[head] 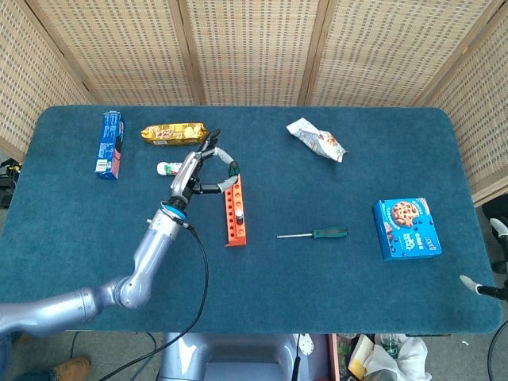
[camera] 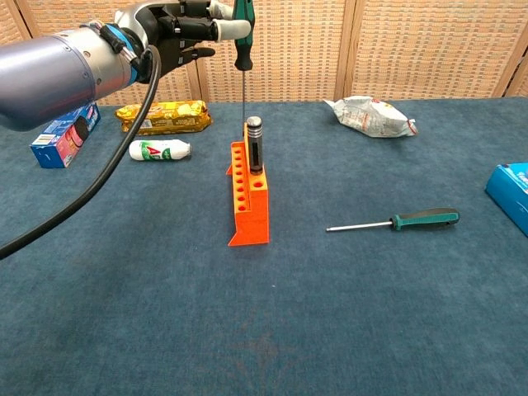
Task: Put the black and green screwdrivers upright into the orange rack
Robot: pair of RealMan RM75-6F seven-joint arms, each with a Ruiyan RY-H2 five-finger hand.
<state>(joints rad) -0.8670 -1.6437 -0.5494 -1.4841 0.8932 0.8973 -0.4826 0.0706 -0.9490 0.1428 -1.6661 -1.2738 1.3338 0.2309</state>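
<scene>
The left robot hand (camera: 177, 25) is raised above the worktop (head: 262, 278) and grips a green screwdriver (camera: 242, 37) by its handle. The tool hangs upright, with the thin shaft pointing down. In the chest view the tip ends at the far end of the orange rack (camera: 247, 198), close to its top edge; I cannot tell if the tip is already inside a hole. In the head view the same hand (head: 200, 171) is just at the left side of the rack (head: 235, 211).

The black screwdriver (camera: 254, 144) stands upright in the rack, in a hole toward the near end. A second green screwdriver (head: 313, 234) lies flat on the worktop, to the right of the rack and well apart from it, with its handle toward the blue cookie box (head: 406, 228).

The right robot hand (head: 494, 262) shows only a little at the right edge of the head view, but it is open.

Behind the rack there are a small white bottle (camera: 159, 149) lying on its side, a gold snack pack (camera: 162, 116), a blue box (head: 110, 144) and a crumpled white bag (head: 317, 140).
</scene>
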